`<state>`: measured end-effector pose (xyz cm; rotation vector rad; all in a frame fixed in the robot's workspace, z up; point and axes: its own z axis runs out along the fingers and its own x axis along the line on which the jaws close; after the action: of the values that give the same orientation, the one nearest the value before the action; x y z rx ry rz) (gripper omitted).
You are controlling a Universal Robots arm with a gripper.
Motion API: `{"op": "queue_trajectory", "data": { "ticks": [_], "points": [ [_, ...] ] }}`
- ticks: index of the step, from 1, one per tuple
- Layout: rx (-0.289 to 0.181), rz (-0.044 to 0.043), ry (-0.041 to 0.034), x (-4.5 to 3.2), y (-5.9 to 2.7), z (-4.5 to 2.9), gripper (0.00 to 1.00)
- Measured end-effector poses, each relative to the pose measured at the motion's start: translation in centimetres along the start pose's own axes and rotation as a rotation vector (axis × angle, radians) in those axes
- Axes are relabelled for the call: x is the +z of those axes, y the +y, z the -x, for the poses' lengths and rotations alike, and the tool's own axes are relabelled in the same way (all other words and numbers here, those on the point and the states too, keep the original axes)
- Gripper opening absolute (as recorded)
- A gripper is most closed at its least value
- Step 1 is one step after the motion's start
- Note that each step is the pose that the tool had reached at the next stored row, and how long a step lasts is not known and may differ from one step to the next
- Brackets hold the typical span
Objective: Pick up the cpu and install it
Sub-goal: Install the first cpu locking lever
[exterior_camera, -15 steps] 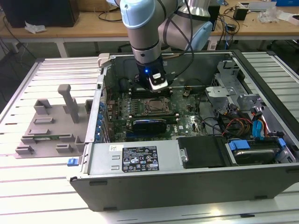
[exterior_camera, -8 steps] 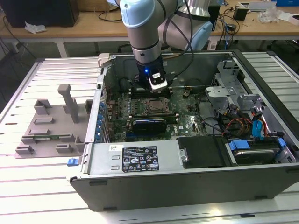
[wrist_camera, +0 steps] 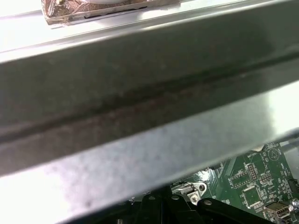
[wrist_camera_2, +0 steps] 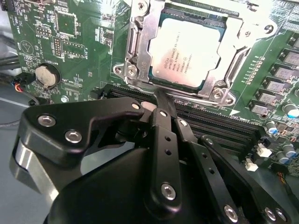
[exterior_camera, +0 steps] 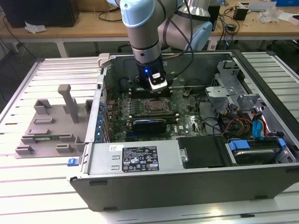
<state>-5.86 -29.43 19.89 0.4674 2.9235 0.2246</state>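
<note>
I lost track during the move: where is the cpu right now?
The cpu sits in the metal-rimmed socket frame on the motherboard in the second wrist view, just beyond the hand.

Small print in several lines stands on the cpu (wrist_camera_2: 184,49) lid, none legible. A black label (exterior_camera: 140,158), lower centre of the exterior view, sits on the case (exterior_camera: 187,184) wall, also unreadable.
</note>
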Motion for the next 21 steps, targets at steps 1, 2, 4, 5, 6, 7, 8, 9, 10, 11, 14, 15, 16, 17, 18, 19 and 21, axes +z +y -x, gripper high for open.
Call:
{"op": "queue_trajectory", "data": {
  "ticks": [1,2,4,5,6,7,8,9,10,11,14,15,16,17,18,19,21],
  "points": [
    [0.001,-0.0001,-0.0001,0.0,0.0,0.0,0.11],
    [0.001,-0.0001,-0.0002,0.01,0.01,0.03,0.11],
    [0.002,0.0001,-0.0005,0.05,0.04,0.13,0.11],
    [0.005,-0.0006,-0.0008,0.1,0.12,0.38,0.11],
    [0.007,-0.0008,-0.0012,0.17,0.23,0.75,0.11],
    [0.008,-0.001,-0.0013,0.2,0.28,0.89,0.11],
    [0.008,0.0015,-0.0007,0.23,0.28,0.9,0.11],
    [0.01,0.0089,0.0018,0.22,0.28,0.9,0.11],
    [0.01,0.0096,0.002,0.22,0.28,0.9,0.11],
    [0.01,0.0097,0.002,0.22,0.28,0.9,0.11],
    [0.009,0.0076,0.0013,-0.38,0.39,0.99,0.11],
    [0.009,0.003,-0.0001,-0.67,0.44,1.03,0.11],
    [0.006,-0.008,-0.0036,-0.87,0.48,1.06,0.11],
    [0.005,-0.0162,-0.0057,-0.97,0.5,1.08,0.11],
    [0.002,-0.0309,-0.0091,-1.08,0.51,1.09,0.11],
    [-0.002,-0.051,-0.0128,-1.15,0.53,1.1,0.11],
    [-0.008,-0.086,-0.0165,-1.23,0.54,1.11,0.11]
  ]
}}
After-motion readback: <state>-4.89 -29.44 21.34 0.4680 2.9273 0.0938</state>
